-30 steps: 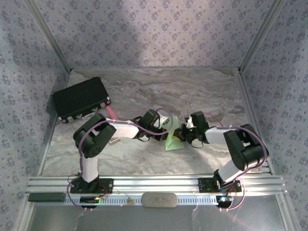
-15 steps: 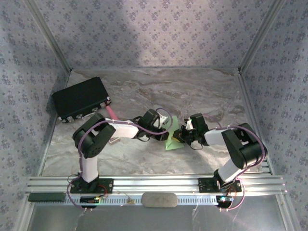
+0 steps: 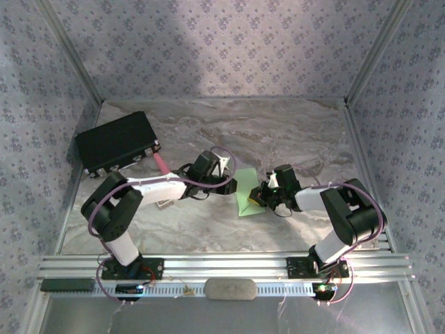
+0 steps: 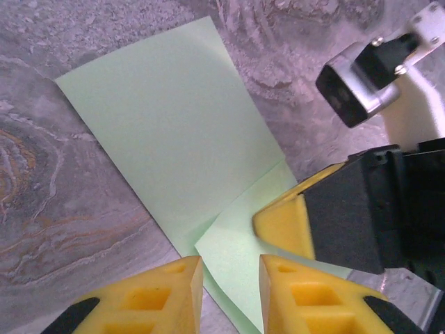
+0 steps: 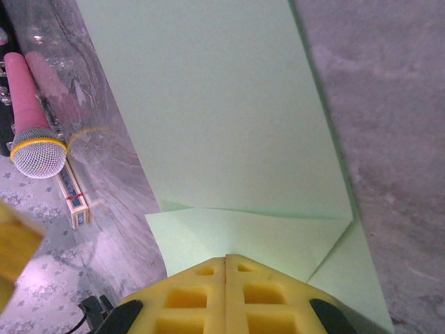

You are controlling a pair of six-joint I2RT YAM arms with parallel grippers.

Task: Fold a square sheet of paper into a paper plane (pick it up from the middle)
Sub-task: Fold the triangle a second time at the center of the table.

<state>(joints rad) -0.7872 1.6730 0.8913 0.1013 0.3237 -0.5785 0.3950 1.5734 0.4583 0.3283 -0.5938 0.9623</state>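
Note:
The square sheet of paper [image 3: 247,203] lies flat on the marble table as a pale-green folded shape. In the left wrist view the sheet [image 4: 167,125] has one corner turned in as a triangular flap. My right gripper [image 3: 261,197] is shut, and its joined tips [image 5: 226,268] rest on that flap of the sheet [image 5: 222,104]. One of its yellow fingers [image 4: 285,224] is seen pressing the flap. My left gripper [image 4: 229,278] is open by a narrow gap, just over the sheet's near edge, holding nothing. It sits left of the paper [image 3: 236,186].
A big black box [image 3: 115,142] stands at the back left. A pink microphone [image 5: 28,97] with a mesh head lies beside it, next to a small yellowish card box [image 5: 74,197]. Patterned walls enclose the table on three sides.
My left arm has swung back to the left, its elbow lower and its gripper drawn off the paper's top. The right gripper has stayed on the paper.

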